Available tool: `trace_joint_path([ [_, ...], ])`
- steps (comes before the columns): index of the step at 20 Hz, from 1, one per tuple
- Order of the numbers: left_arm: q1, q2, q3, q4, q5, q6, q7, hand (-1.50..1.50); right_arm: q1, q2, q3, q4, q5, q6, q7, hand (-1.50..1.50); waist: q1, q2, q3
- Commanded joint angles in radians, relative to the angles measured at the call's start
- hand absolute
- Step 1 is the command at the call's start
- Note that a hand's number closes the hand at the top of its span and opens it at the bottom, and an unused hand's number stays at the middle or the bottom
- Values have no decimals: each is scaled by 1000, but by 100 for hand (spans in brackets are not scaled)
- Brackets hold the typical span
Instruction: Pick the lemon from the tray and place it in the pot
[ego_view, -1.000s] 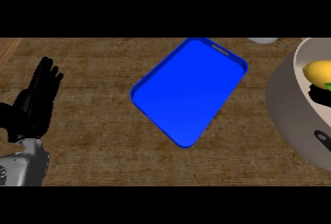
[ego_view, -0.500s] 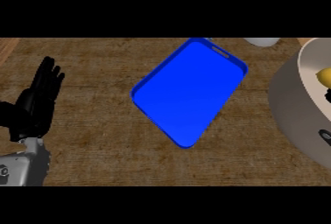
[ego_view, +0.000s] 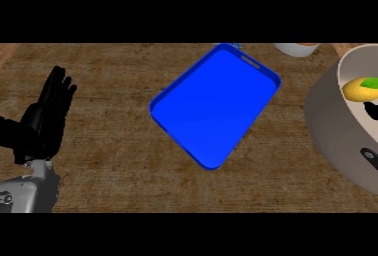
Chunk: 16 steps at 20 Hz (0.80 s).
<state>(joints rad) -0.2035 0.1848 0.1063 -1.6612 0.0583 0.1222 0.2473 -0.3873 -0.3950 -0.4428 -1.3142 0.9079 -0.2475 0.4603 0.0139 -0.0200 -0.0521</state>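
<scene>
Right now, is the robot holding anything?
The left hand is open, holding nothing. The lemon is at the pot's mouth, by the right hand. Whether the right hand holds anything cannot be told.

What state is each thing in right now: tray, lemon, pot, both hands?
tray: empty, flat on the counter.
lemon: at the pot's mouth, by the right hand, off the tray.
pot: upright, no lid, the lemon not yet resting in it.
left hand: open, fingers up, resting at the view's left.
right hand: only a dark sliver at the right edge over the pot; state unclear.
</scene>
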Motion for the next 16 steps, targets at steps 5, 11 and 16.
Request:
trace_joint_path([
  [5, 5, 8, 18, 12, 16, -13, -10, 0, -22, 91, -103, 67, -281, -62, -221, -150, 6, 28, 58],
  [11, 19, 6, 23, -3, 19, -10, -12, 0, -3, 54, -253, 63, -507, -49, -394, -150, -10, 23, 57],
  [16, -8, 6, 33, 33, 17, -3, -11, 0, -2, -34, -351, 80, -646, 45, -412, -150, -22, 23, 55],
])
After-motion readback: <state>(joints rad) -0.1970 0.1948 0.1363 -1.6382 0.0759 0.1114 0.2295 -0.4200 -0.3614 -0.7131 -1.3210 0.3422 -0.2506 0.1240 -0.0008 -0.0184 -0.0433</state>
